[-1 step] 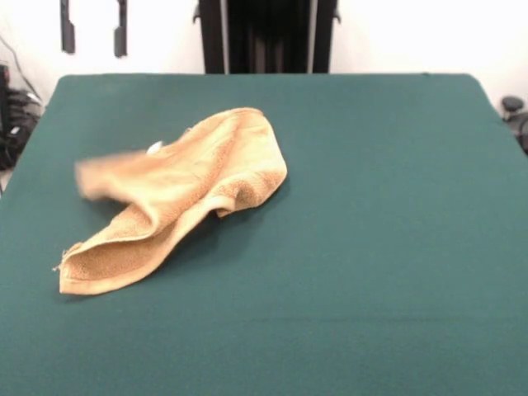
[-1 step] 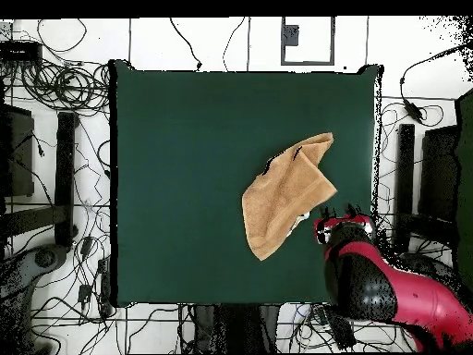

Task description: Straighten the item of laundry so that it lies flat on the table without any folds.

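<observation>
From the front, the towel (image 1: pixel 177 194) lies on the left half of the green table (image 1: pixel 371 247). It is not flat. It is bunched up and folded over on itself, with a long flap that runs down to a corner near the left front of the table. The far part of the towel is rounded and humped. One corner sticks out to the left and looks blurry. A tiny white tag (image 1: pixel 154 148) shows on its top edge. The right half of the table is bare green cloth.

From above, the towel (image 2: pixel 286 196) sits toward the right side of the table (image 2: pixel 185 166), and it looks like a bent, crumpled shape with one corner pointing to the table's right edge. Wires (image 2: pixel 55 88) lie on the floor to the left of the table. At the right, near the bottom corner of the table, the red and black arm (image 2: pixel 379 282) reaches in. Its gripper (image 2: pixel 340 220) is just beside the towel's right edge, close to the small white tag. The gripper is spread, but I cannot tell if it touches the towel
</observation>
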You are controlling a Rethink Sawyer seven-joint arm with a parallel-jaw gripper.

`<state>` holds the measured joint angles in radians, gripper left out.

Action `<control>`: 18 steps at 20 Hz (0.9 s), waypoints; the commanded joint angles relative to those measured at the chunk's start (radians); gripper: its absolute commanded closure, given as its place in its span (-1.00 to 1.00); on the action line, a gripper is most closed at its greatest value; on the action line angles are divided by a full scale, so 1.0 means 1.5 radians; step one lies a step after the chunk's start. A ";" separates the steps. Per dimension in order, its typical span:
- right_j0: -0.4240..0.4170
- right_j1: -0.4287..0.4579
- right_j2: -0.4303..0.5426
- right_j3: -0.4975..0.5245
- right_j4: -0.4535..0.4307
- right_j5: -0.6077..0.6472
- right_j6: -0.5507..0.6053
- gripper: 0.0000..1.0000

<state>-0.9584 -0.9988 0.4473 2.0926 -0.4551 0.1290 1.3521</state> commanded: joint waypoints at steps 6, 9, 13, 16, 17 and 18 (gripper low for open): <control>0.013 -0.058 0.085 0.098 0.021 0.029 0.067 -1.00; 0.030 -0.025 0.070 0.087 -0.002 -0.014 0.080 -1.00; 0.060 0.065 0.025 0.051 -0.046 -0.134 0.096 -1.00; 0.079 0.128 -0.006 0.023 -0.067 -0.209 0.101 -1.00; 0.083 0.140 -0.012 0.017 -0.070 -0.217 0.103 -1.00; 0.086 0.153 -0.014 0.011 -0.069 -0.219 0.106 -1.00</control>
<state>-0.9010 -0.9528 0.4445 2.1209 -0.4963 -0.0815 1.3521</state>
